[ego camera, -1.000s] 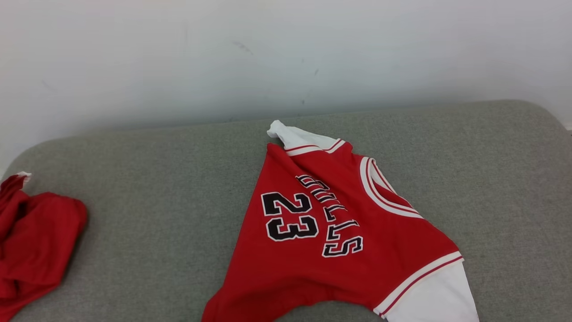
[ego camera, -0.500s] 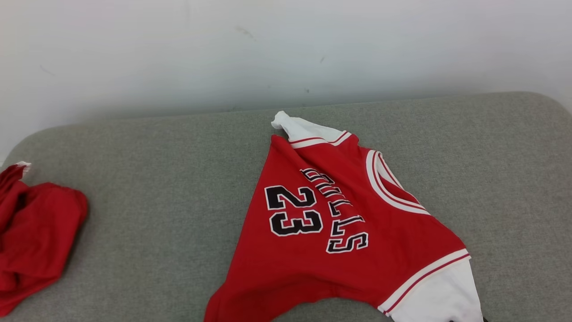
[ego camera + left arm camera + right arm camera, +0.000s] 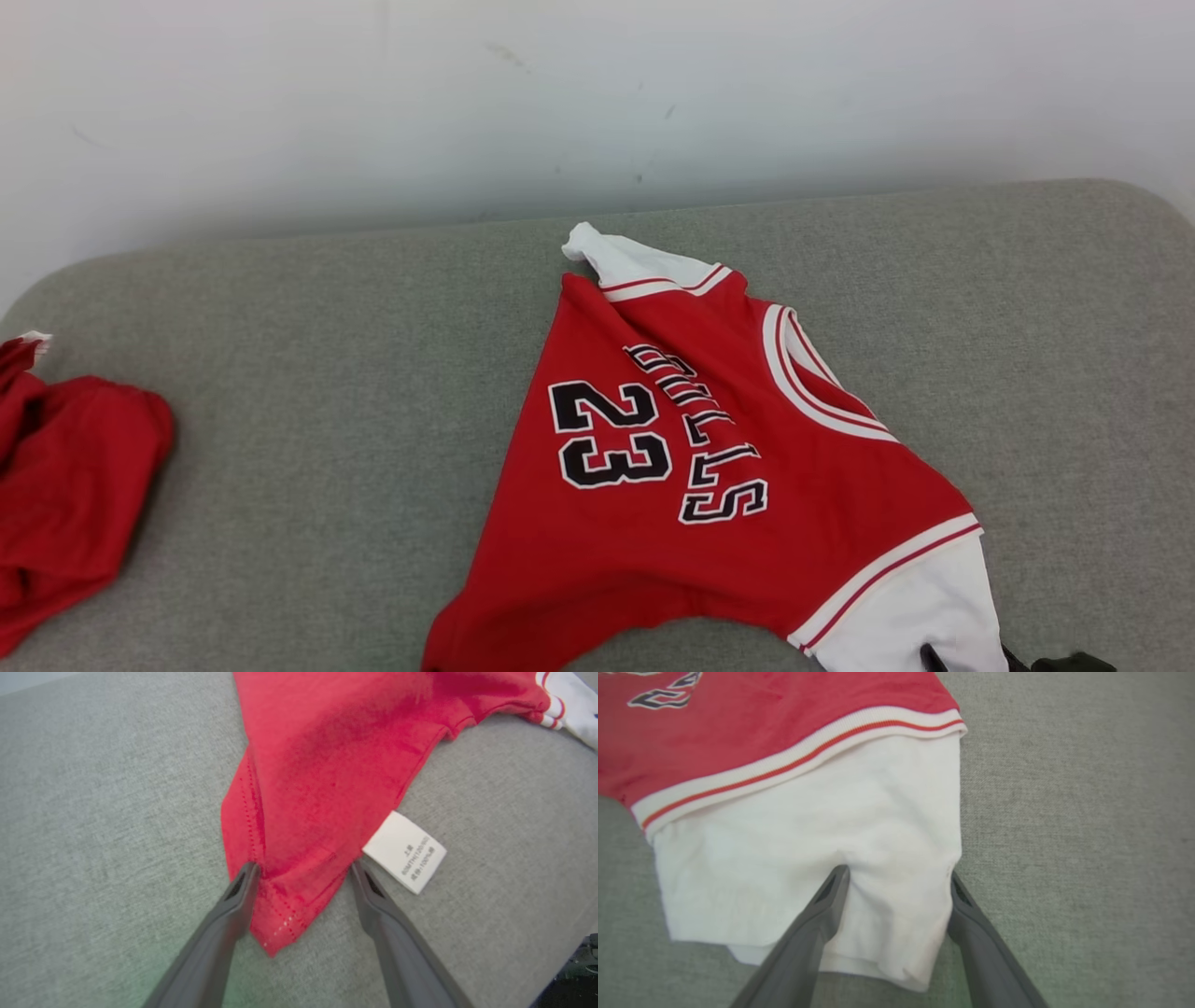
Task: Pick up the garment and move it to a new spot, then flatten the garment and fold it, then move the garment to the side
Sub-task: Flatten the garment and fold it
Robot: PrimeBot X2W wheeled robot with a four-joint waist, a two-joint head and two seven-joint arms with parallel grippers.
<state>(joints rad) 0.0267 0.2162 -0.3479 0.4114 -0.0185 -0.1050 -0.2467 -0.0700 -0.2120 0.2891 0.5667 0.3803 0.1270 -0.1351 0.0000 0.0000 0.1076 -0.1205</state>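
Left hand [image 3: 303, 864]: released, its two dark fingers spread wide on either side of the red hem corner [image 3: 275, 933]; nothing is clamped between them.
Right hand [image 3: 899, 871]: released as well, fingers apart at the open end of the white sleeve [image 3: 808, 858], one tip over the cloth and the other at the sleeve's outer edge.
Jersey [image 3: 709, 448]: red, lettered "BULLS" with the number 23, lying spread but rumpled at the centre-right of the tabletop, printed side up, neckline turned to the right in the head view.
Far sleeve [image 3: 621, 266]: white, bunched to a point near the back edge.
Care label [image 3: 404, 851]: white, sticking out from the hem, flat on the surface just beside the left hand's right finger.
Tabletop [image 3: 327, 373]: covered in grey fabric, with rounded corners.
Second red garment [image 3: 75, 495]: crumpled at the tabletop's left end, well apart from the jersey.
Wall [image 3: 597, 93]: pale, faintly scuffed, behind the tabletop.
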